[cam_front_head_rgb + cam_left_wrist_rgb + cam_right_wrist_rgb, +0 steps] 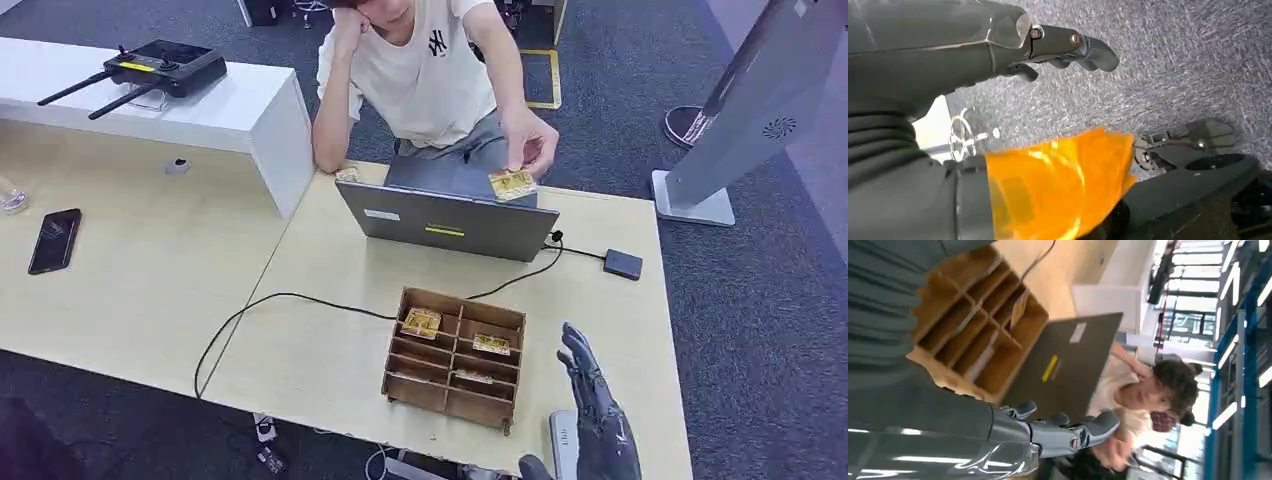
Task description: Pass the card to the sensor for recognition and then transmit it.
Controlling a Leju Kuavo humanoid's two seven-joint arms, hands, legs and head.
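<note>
Right hand [590,405], fingers spread and holding nothing, hovers beside the wooden organizer [455,358] holding cards [421,322] in its compartments.

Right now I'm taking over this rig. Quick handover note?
Right hand: empty, fingers spread, raised beside the wooden box, touching nothing.
Left hand: empty, fingers extended, hanging over the carpet.
Cards: several lie in the box compartments, one at; the person behind the laptop holds another card above its lid.
A small dark device, maybe the sensor, sits on the table, cabled.
Done: cannot tell.
Left: judging from the empty hands, pick a card, present it to the sensor, pass it on.
</note>
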